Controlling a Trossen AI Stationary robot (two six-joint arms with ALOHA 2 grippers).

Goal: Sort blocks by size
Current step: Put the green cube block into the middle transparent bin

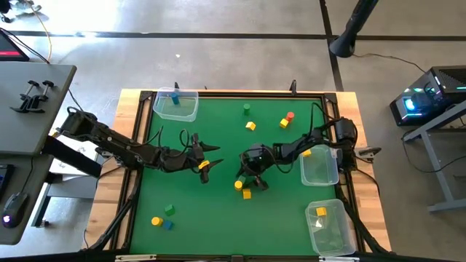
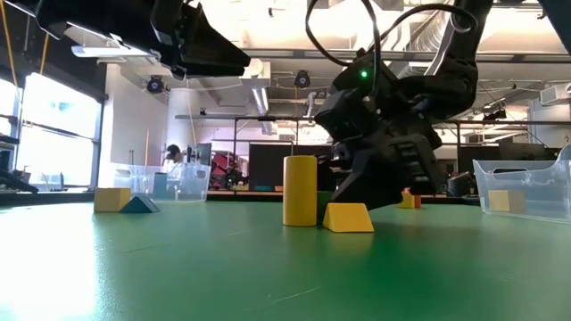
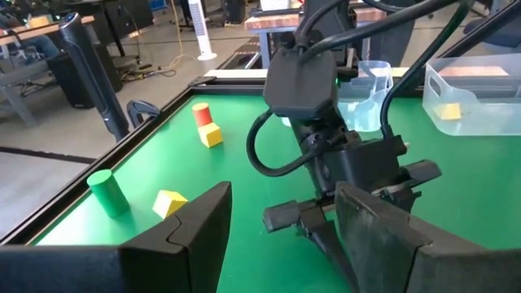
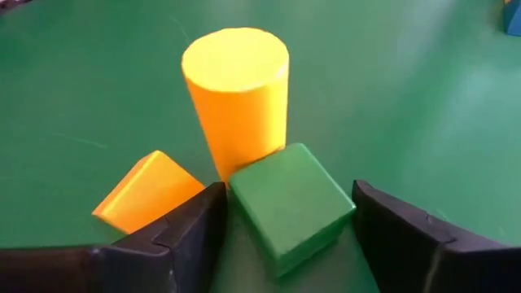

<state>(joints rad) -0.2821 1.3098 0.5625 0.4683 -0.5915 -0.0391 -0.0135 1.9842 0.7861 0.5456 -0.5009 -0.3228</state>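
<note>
My right gripper [image 1: 251, 180] points down at the table's middle and is closing on a green cube [image 4: 289, 207]. The cube stands beside a yellow cylinder [image 4: 238, 98] and a yellow wedge [image 4: 146, 191]. The cylinder [image 2: 301, 190] and the wedge [image 2: 348, 217] rest on the mat in front of the gripper in the low view, where the cube is hidden. My left gripper [image 1: 207, 166] hovers open and empty just left of them, facing the right gripper [image 3: 350, 163]. Other blocks lie scattered on the green mat. My right gripper has the green cube between its two fingers, which come from above. One fingertip [image 4: 207, 207] faces the cube's corner [image 4: 234, 189] and the other [image 4: 374, 212] faces the opposite corner [image 4: 348, 213], so the cube sits turned diagonally. It looks to rest on the mat against the cylinder's foot.
A green cylinder [image 1: 247, 109], two yellow blocks [image 1: 250, 126] and a red one [image 1: 290, 116] lie at the far side. Yellow, green and blue blocks [image 1: 164, 218] lie near left. Clear tubs stand far left [image 1: 186, 109], at the right edge [image 1: 324, 175] and near right [image 1: 335, 233].
</note>
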